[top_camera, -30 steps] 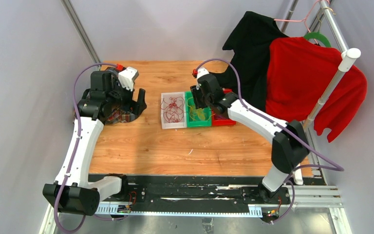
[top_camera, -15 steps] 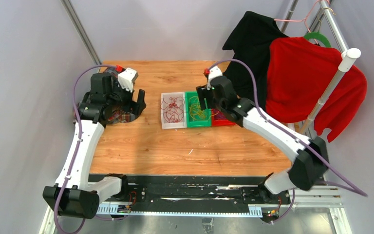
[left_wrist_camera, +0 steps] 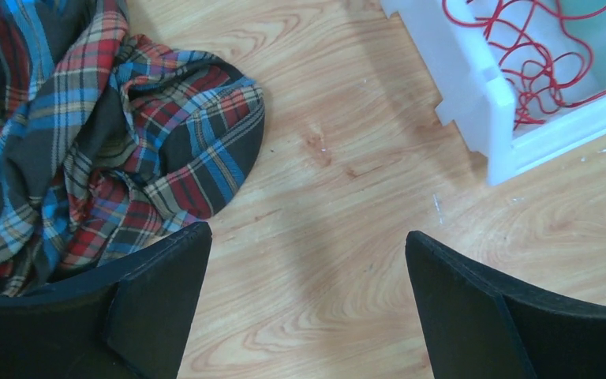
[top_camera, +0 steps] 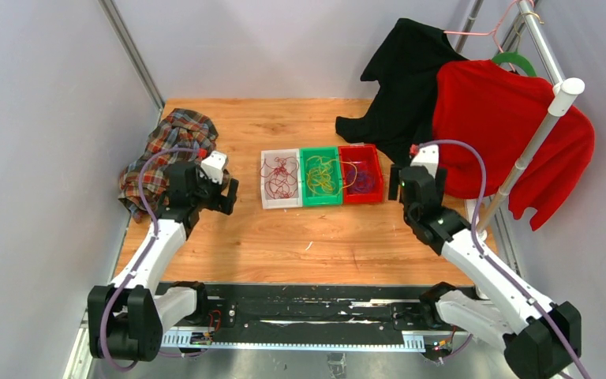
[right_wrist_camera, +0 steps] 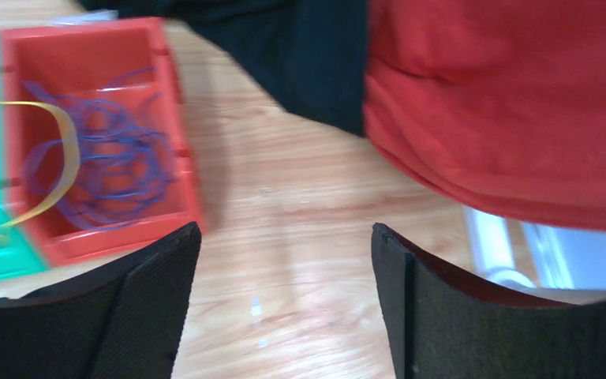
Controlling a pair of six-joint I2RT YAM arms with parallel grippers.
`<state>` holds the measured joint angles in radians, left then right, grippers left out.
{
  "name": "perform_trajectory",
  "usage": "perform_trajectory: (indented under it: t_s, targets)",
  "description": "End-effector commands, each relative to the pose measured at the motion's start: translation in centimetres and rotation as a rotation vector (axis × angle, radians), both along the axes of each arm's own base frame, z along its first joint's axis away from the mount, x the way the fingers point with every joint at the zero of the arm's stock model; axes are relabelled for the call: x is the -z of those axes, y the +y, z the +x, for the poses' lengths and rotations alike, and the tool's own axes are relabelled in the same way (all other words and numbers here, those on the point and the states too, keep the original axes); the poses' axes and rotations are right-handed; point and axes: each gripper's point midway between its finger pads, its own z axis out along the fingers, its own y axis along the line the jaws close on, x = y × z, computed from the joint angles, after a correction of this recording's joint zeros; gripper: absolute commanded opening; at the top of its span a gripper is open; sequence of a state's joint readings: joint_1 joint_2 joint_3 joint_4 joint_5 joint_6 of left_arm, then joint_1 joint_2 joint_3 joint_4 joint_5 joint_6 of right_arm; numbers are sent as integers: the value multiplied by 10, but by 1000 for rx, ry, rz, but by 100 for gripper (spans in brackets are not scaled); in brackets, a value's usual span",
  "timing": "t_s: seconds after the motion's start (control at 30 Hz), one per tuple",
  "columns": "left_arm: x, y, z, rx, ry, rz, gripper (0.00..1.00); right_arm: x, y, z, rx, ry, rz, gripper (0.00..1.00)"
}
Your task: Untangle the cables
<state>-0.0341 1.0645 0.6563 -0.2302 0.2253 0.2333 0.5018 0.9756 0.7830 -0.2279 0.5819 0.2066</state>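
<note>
Red cable (top_camera: 281, 175) lies coiled in white bin (top_camera: 280, 204), yellow cable (top_camera: 321, 175) in green bin (top_camera: 321, 201), purple cable (top_camera: 365, 180) in red bin (top_camera: 361, 199). Bins touch in a row mid-table, nearer the far edge. One yellow strand crosses into the red bin. Left gripper (left_wrist_camera: 308, 260) near left edge, fingers spread, empty, beside plaid shirt (left_wrist_camera: 87, 134). Right gripper (right_wrist_camera: 284, 260) near right edge, fingers apart, holding nothing.

Plaid shirt (top_camera: 170, 138) crumpled on wooden table (top_camera: 284, 245); black garment (top_camera: 406, 87) beside red sweater (top_camera: 505, 126) (green hanger (top_camera: 514, 61)) at right.
</note>
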Motion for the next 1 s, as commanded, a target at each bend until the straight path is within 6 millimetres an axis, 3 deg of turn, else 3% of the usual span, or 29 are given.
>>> perform_trajectory:
  t_s: [0.0, 0.13, 0.2, 0.4, 0.53, 0.7, 0.8, 0.97]
  targets:
    - [-30, 5, 31, -46, -273, -23, 98, 30, -67, -22, 258, -42, -166, 82]
    - [-15, 4, 28, -45, -323, -32, 98, 76, -100, -35, 360, -4, -161, 83]
    - [-11, 7, 28, -49, -372, -20, 98, 89, -110, -38, 392, 3, -134, 83]
    - [-3, 12, 23, -71, -509, -11, 98, 99, -121, -28, 406, -83, -103, 83]
    - [4, 13, 29, -99, -486, -34, 98, 109, -125, -22, 412, -124, -90, 83]
    - [6, 5, 39, -84, -497, -88, 98, 106, -127, -7, 396, -183, -64, 83]
    - [13, 12, 44, -137, -523, -102, 98, 104, -128, 4, 355, -205, -57, 83]
    - [16, 12, 40, -136, -545, -103, 98, 111, -131, 18, 316, -227, -34, 83]
